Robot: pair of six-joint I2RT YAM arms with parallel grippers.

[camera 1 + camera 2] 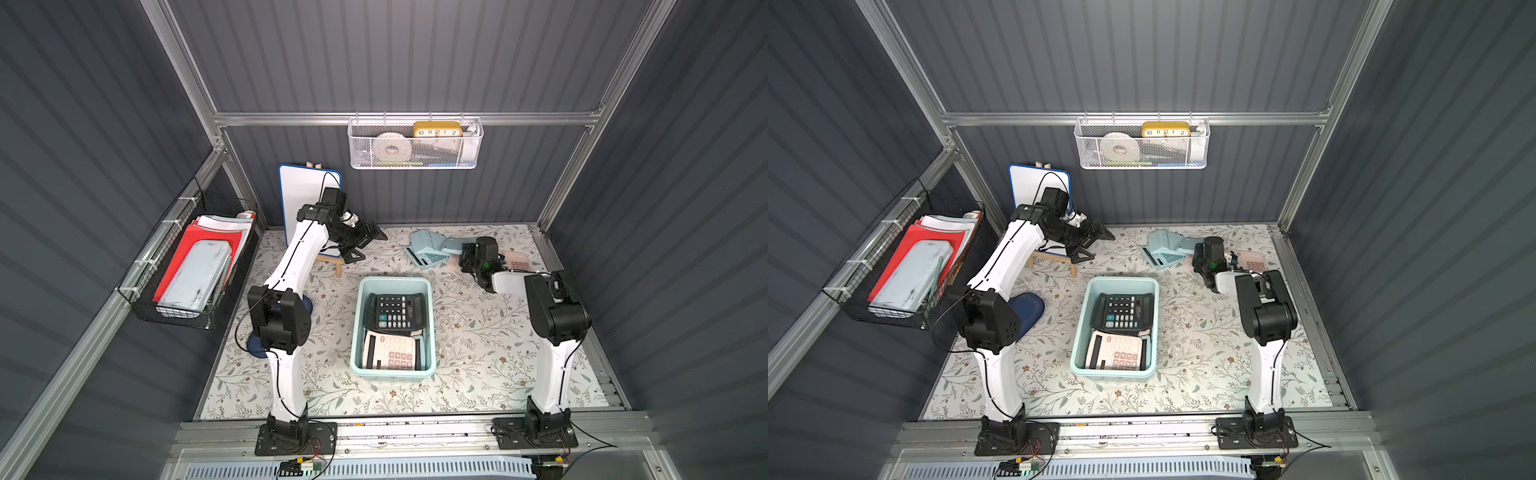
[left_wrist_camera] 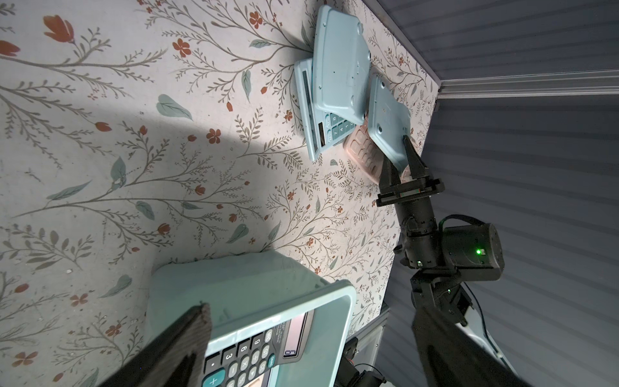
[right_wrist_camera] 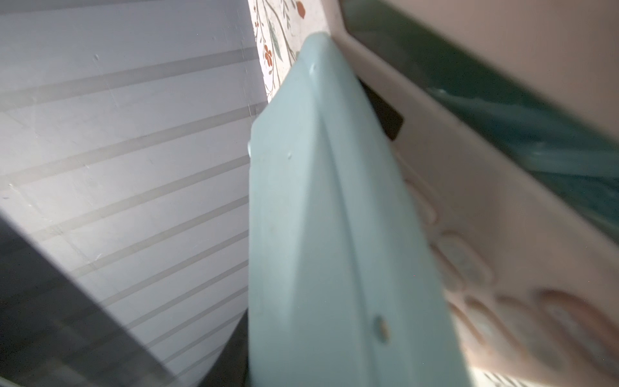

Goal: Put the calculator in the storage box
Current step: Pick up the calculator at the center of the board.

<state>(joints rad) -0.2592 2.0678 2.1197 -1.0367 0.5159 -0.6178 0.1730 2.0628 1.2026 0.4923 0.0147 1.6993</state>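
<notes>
The pale mint storage box stands mid-table and holds a black calculator and a pink-and-white one. At the back right, my right gripper is shut on the end of a light blue calculator, which is face down and tilted over a pink calculator. My left gripper hangs open and empty above the table, behind the box.
Two more light blue calculators lie stacked next to the held one. A small whiteboard on an easel stands at the back left. A white mesh basket hangs on the back wall, a black wire basket on the left wall.
</notes>
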